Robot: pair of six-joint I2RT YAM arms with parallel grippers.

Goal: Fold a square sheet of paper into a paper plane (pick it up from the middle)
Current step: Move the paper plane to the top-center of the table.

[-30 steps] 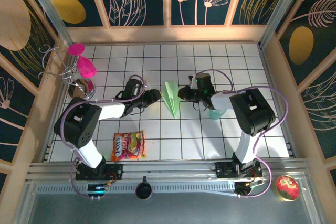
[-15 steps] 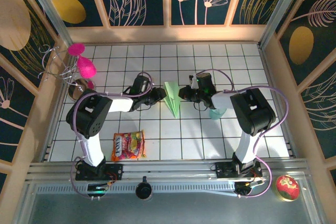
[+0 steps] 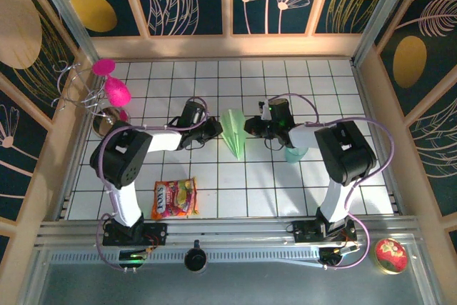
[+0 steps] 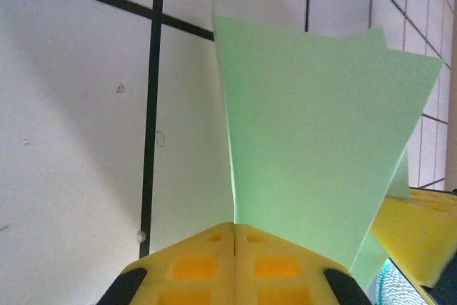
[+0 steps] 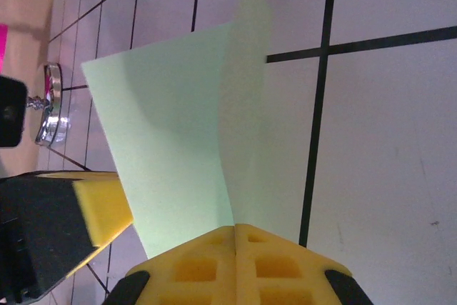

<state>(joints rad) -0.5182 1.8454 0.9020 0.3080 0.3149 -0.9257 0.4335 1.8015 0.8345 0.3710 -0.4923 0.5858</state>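
- The left hand [image 3: 216,129] is closed. Its yellow pads [image 4: 193,266] meet with no gap between them. In its wrist view pale green paper rises straight out of the seam between the pads, so we read it as pinching the left edge of the paper plane [image 3: 233,133].
- The right hand [image 3: 250,128] is closed too, its pads [image 5: 278,269] pressed together. Green paper comes out of the seam here as well, so it is pinching the plane's right edge.
- From above, the two hands face each other across the plane, one touching each side.
- The paper plane is a slim, pointed dart of pale mint-green paper. It sits near the middle of the surface [image 3: 285,191]. Its wide end points toward the far wall and its tip points toward the arm bases.
- In both wrist views a crease runs away from the pads, with a broad flap spreading to one side.
- The surface is white with a black grid.
- A teal cup [image 3: 295,153] stands just right of the right hand, partly hidden by that arm.
- A bright sweet packet [image 3: 175,198] lies near the left arm's base, well apart from the plane.
- At the far left a wire stand [image 3: 89,94] holds pink pieces.
- A round tin [image 3: 390,255] sits off the grid at the near right.
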